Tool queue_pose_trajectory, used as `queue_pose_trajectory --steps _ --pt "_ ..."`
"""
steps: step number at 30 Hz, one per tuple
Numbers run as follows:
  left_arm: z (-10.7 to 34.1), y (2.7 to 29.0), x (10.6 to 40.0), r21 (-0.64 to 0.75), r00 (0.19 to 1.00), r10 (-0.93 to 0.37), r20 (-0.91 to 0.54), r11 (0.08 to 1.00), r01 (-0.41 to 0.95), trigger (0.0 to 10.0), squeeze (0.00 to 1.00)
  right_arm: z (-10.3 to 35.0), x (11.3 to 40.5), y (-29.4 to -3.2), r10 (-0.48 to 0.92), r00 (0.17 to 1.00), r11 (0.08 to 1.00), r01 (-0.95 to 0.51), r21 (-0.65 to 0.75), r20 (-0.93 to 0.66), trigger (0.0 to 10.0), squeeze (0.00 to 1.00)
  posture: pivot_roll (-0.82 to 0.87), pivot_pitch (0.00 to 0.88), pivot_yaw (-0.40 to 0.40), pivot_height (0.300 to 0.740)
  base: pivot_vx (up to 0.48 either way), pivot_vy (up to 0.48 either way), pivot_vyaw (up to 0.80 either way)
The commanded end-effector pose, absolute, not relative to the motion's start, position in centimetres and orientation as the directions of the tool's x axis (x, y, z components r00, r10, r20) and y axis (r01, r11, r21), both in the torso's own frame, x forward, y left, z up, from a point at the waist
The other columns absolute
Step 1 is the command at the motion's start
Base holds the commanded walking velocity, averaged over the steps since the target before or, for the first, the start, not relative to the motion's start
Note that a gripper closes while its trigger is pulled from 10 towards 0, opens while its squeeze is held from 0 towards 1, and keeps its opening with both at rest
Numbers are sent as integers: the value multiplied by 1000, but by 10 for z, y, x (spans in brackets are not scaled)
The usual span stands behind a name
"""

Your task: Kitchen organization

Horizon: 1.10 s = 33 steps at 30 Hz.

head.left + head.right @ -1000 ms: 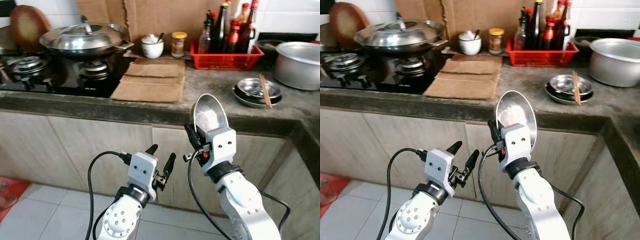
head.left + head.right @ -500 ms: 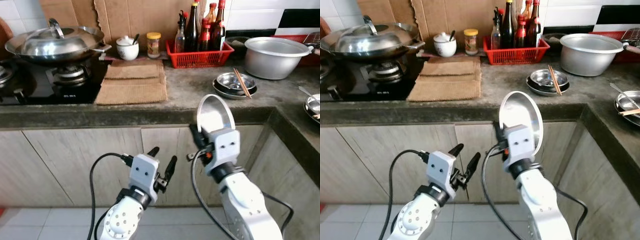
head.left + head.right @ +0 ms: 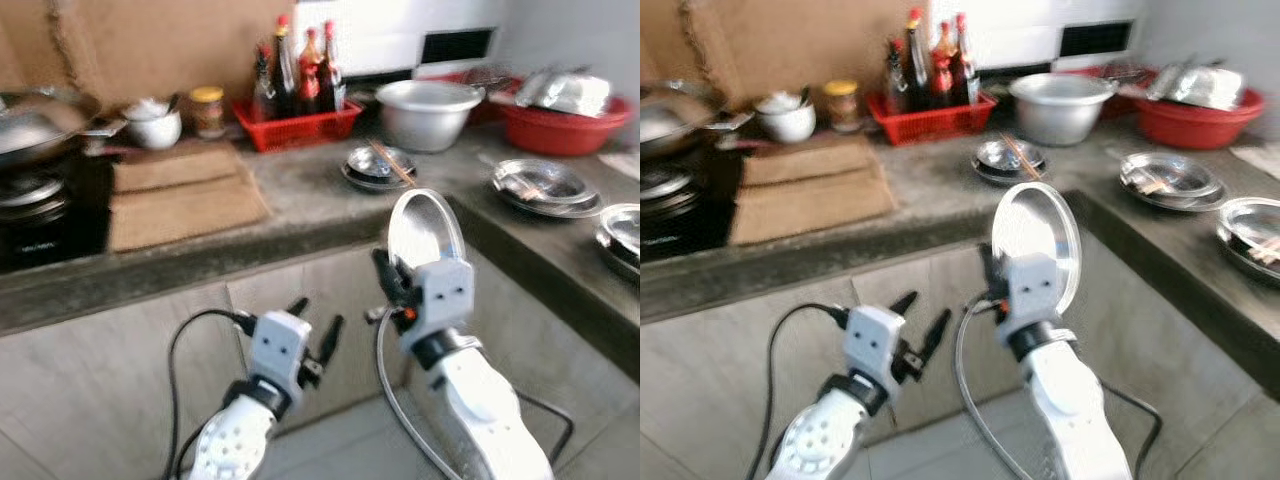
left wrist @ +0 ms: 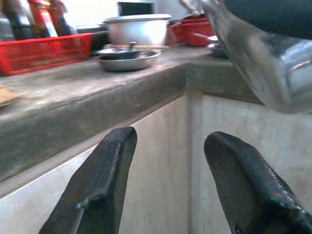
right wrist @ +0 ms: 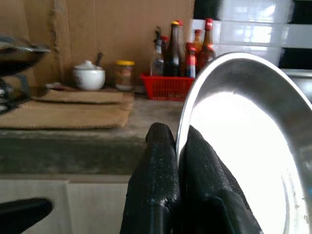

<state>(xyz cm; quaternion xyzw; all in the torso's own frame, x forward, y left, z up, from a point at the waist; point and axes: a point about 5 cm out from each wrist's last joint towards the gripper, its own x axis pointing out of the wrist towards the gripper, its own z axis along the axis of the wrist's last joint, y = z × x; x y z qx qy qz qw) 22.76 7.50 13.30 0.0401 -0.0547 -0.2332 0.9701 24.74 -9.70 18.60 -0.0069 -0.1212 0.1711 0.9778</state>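
My right gripper is shut on the rim of a shiny steel plate, held upright in front of the counter edge; the right wrist view shows the plate clamped between the black fingers. Low in front of the cabinet doors, my left gripper is open and holds nothing, its fingers spread apart. On the counter lie a small steel bowl with chopsticks, a steel plate with utensils and another steel dish at the right.
A red basket of sauce bottles, a large aluminium pot and a red basin with steelware stand at the back. Brown mats, a white cup, a jar and a wok are to the left.
The whole view has swung right along the counter, bringing the corner, the red basin and more steel dishes into sight. Both grippers keep their pose; the plate stays gripped.
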Motion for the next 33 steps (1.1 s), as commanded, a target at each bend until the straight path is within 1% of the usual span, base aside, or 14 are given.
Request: queue_pose_trajectory --steps 1,24,33 --pt "135 70 226 102 874 -478 92 877 469 10000 0 190 246 -105 301 920 954 -296 -58 251 10000 0 0 0 12 740 0 292 -800" --pt "136 70 227 105 868 -488 90 871 479 10000 0 177 240 -110 220 954 975 -218 -34 203 10000 0 -2 0 26 740 0 289 -800" --pt "135 68 228 117 864 -496 84 866 486 10000 0 173 238 -112 183 966 983 -180 -35 184 10000 0 -4 0 27 740 0 0 -792"
